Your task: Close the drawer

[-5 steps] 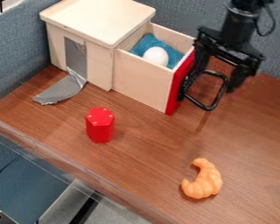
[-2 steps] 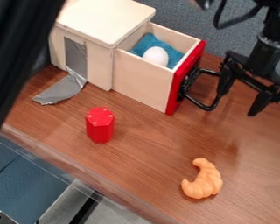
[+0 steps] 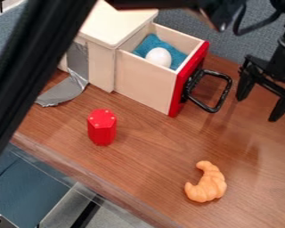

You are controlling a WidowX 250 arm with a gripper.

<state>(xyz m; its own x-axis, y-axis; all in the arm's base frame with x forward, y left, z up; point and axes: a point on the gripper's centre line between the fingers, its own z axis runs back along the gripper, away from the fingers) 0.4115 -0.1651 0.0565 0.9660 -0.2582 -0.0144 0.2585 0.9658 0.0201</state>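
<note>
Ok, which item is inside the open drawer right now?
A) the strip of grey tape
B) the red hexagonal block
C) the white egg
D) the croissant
C: the white egg sits on the blue cloth inside the pulled-out drawer.

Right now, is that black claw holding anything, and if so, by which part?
Nothing: the gripper is open, standing apart from the drawer's black handle.
</note>
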